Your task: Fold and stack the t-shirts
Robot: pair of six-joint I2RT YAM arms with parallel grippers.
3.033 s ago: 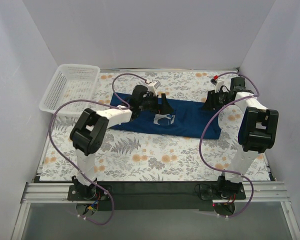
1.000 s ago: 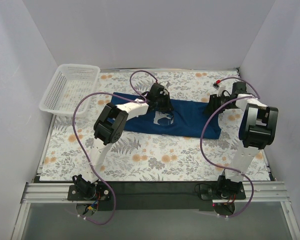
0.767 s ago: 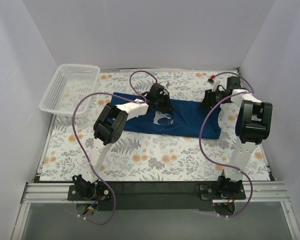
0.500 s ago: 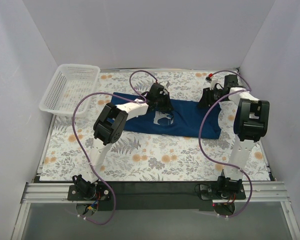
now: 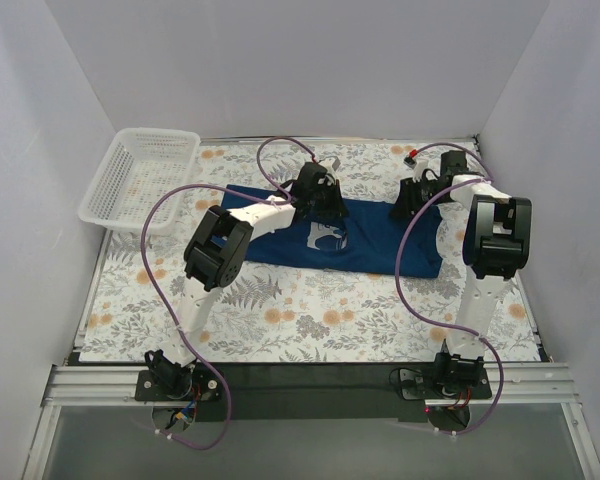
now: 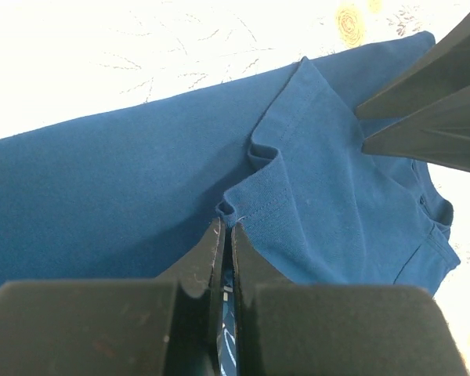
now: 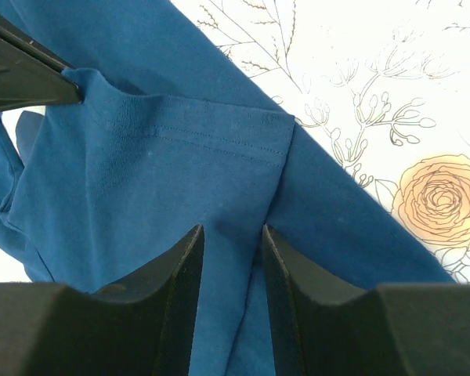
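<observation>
Navy t-shirt (image 5: 380, 235) is pinched at a hem fold by L gripper (image 6: 226, 227); R gripper (image 7: 233, 231) is held w/ jaws apart over fabric.

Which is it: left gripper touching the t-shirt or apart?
Touching. Left wrist view shows the left gripper shut on a puckered fold of the t-shirt.

In the overhead view we find bright, even light from above, and only soft shadows beside the arms. In the left wrist view the tablecloth (image 6: 141, 39) glares almost white, its pattern washed out. The t-shirt (image 6: 102, 180) is sharp in both wrist views, while the black fingers (image 7: 164, 313) at the bottom of each blur softly.
</observation>
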